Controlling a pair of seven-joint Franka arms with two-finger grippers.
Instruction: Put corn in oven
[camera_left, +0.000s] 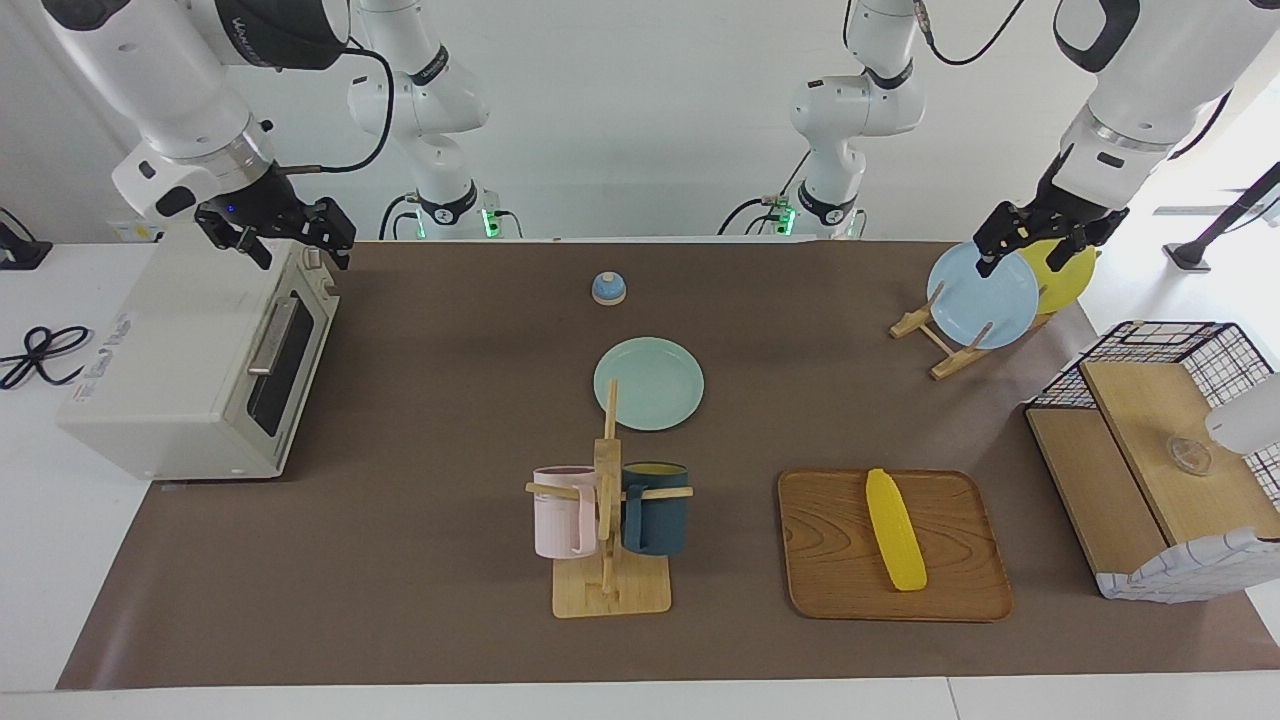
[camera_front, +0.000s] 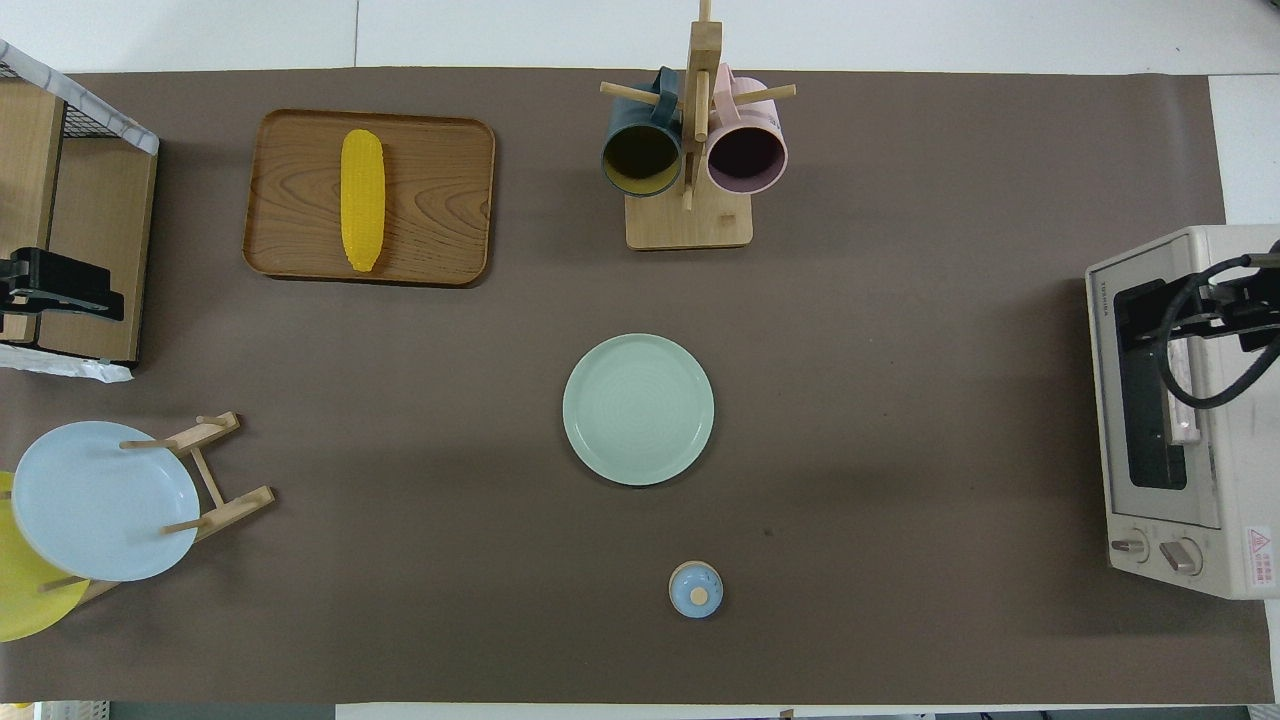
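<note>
The yellow corn lies lengthwise on a wooden tray, toward the left arm's end of the table and far from the robots. The off-white oven stands at the right arm's end, its dark glass door shut. My right gripper hangs open over the oven's top, holding nothing. My left gripper hangs open and empty high over the left arm's end of the table, well away from the corn.
A mug tree with a pink and a dark blue mug stands beside the tray. A green plate and a small blue lid lie mid-table. A rack holds a blue plate and a yellow one. A wire-and-wood basket stands at the left arm's end.
</note>
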